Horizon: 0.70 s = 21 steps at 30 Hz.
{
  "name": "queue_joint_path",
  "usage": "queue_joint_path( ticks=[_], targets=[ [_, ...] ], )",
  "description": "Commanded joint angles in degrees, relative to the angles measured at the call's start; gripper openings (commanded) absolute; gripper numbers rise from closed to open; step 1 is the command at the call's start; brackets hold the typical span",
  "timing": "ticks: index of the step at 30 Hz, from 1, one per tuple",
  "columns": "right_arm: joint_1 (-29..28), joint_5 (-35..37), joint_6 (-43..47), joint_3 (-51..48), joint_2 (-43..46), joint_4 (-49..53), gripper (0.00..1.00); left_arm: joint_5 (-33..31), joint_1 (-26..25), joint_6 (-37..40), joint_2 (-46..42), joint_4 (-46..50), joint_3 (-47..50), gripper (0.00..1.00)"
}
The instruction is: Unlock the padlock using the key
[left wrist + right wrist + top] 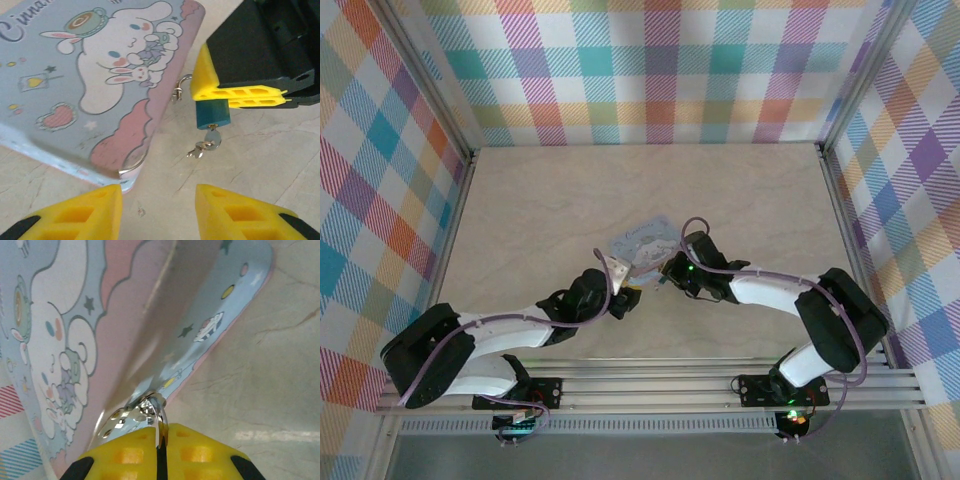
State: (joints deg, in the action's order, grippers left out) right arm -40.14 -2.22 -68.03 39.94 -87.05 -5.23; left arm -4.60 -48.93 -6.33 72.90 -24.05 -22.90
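A small teal padlock (212, 114) hangs at the edge of the pale blue cartoon tin box (90, 75), its silver shackle (161, 412) hooked at the tin's clasp. My right gripper (161, 440) is shut on the padlock; its yellow fingers (235, 92) pinch the silver shackle. A silver key (213, 138) sticks out of the padlock's underside, with a small ring and a second key (199, 149) dangling from it. My left gripper (157, 210) is open just short of the key, nothing between its fingers. In the top view both grippers meet at the tin's (642, 240) near edge.
The tin box lies on a pale marbled tabletop (550, 200), walled by plaid panels (650, 70) at the back and sides. Its near corner (125, 180) is close to my left finger (85, 215). Bare table stretches to the right of the key (270, 160).
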Motion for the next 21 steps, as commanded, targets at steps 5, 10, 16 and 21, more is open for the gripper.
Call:
queue_joint_path(
  ticks=[5,10,16,21],
  targets=[
    [0.3,0.3,1.7,-0.1,-2.2,-0.6,0.0,0.0,1.2,-2.6,-6.2,2.2,2.5,0.42],
    [0.3,4.9,2.2,0.8,1.6,0.2,0.0,-0.3,1.8,-2.6,-9.5,4.3,3.2,0.43],
    [0.3,7.9,0.7,-1.0,3.2,-3.1,0.0,-0.7,2.1,-2.7,-11.9,5.8,3.8,0.43],
    [0.3,6.3,-2.0,-2.0,-1.0,-6.1,0.0,-0.8,2.2,-3.4,-12.0,5.9,4.2,0.43]
  ],
)
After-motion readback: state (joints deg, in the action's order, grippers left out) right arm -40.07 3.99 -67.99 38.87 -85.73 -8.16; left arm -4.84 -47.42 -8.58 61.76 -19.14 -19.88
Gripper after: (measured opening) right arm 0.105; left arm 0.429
